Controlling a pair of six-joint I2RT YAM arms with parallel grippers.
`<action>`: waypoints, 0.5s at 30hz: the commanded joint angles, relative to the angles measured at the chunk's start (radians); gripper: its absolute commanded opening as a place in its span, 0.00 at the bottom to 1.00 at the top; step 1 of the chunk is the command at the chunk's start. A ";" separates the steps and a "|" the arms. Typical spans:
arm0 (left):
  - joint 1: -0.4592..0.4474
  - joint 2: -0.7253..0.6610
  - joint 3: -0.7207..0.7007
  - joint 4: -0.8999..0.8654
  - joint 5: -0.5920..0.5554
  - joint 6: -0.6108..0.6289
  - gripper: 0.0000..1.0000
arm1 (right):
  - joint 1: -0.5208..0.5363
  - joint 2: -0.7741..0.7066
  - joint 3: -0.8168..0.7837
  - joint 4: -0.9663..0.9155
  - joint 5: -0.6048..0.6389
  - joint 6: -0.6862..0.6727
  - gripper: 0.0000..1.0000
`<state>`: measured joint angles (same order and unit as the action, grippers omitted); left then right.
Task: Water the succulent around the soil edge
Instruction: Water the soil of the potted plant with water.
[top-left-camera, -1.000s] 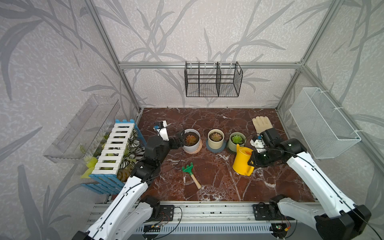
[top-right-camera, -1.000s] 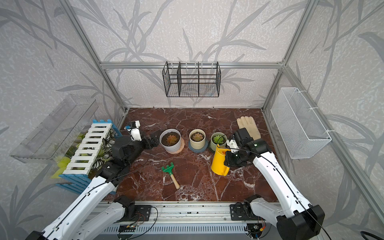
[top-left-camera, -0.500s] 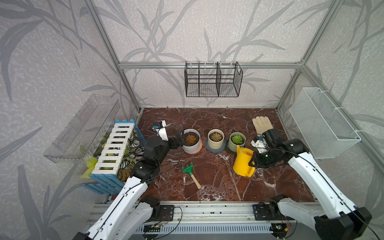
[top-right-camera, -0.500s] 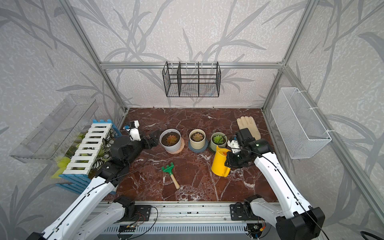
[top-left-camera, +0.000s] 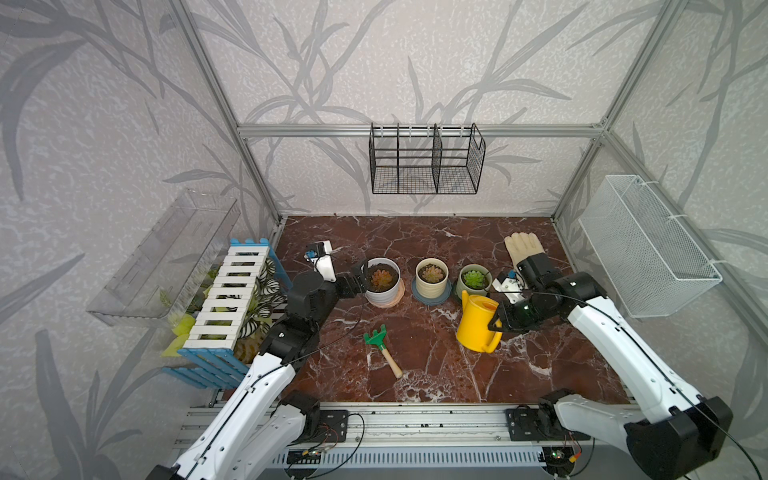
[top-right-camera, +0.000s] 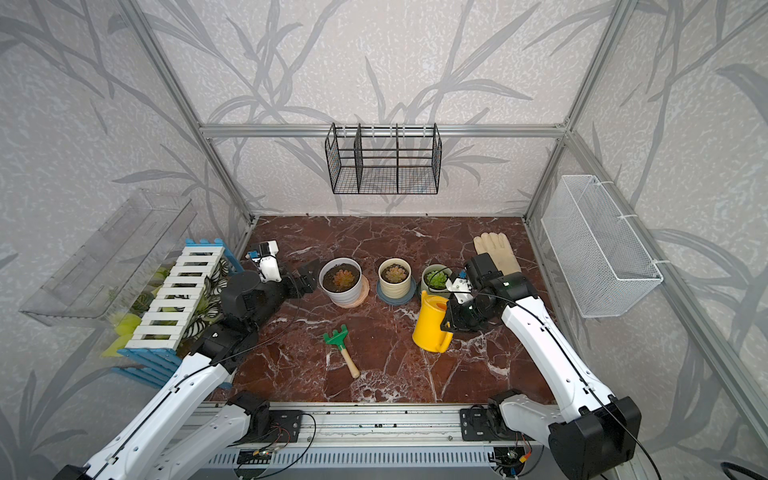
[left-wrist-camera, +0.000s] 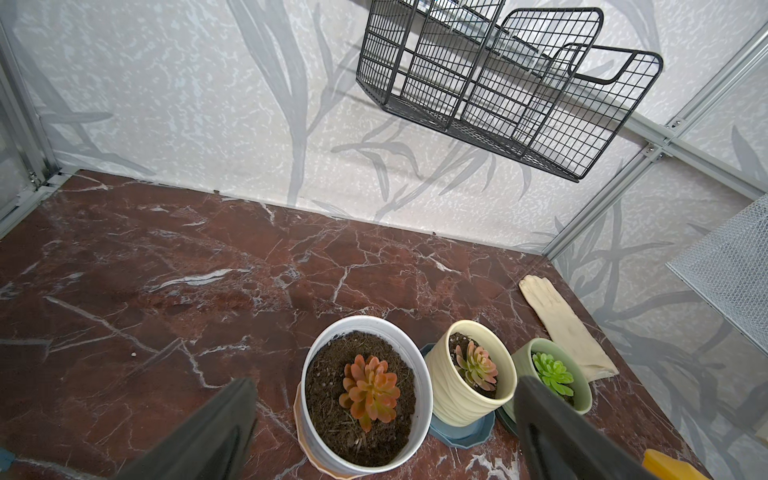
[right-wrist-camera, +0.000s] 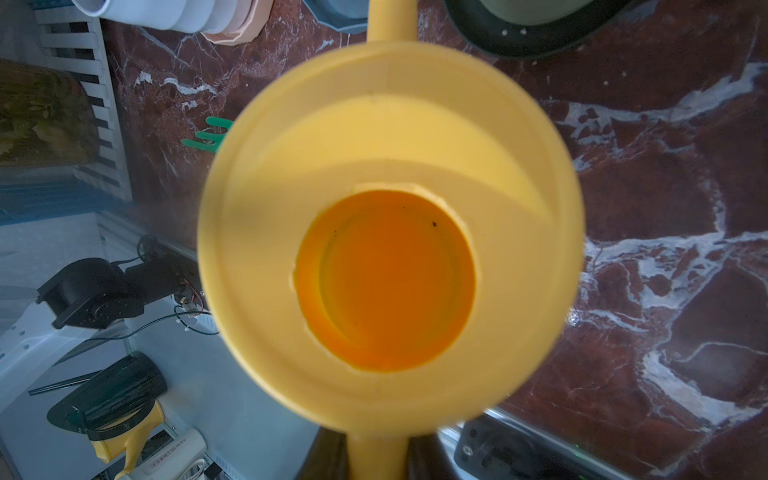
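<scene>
Red-marble worktop (top-left-camera: 436, 365), near you: your right pincer (top-left-camera: 496, 325) is clamped on the handle of the yellow watering can (top-left-camera: 476, 322), which has edged slightly toward the pots, upright, so pouring looks nearly over. Farther back, your left pincer (top-left-camera: 360, 279) gapes just beside the white pot (top-left-camera: 380, 296) holding the orange succulent (top-left-camera: 380, 279).

Behind the row of three succulent pots (top-left-camera: 432, 280) the red-brown marble tabletop (top-left-camera: 415, 237) lies open; in front, a green wooden-handled hand rake (top-left-camera: 384, 353) (lying flat) and a yellow plastic watering can (top-left-camera: 476, 324) intrude.
</scene>
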<state>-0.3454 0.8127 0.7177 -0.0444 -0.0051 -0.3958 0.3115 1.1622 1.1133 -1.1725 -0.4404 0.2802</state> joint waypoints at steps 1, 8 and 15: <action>0.008 -0.012 0.027 0.015 0.013 -0.005 1.00 | 0.003 -0.030 0.018 0.013 0.029 0.008 0.00; 0.017 -0.007 0.026 0.020 0.028 -0.010 1.00 | -0.002 -0.061 -0.001 -0.014 0.102 0.025 0.00; 0.017 -0.006 0.026 0.021 0.031 -0.012 1.00 | -0.009 -0.072 -0.001 -0.040 0.144 0.033 0.00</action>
<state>-0.3325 0.8127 0.7177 -0.0441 0.0120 -0.4034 0.3061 1.1099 1.1130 -1.1927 -0.3252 0.3042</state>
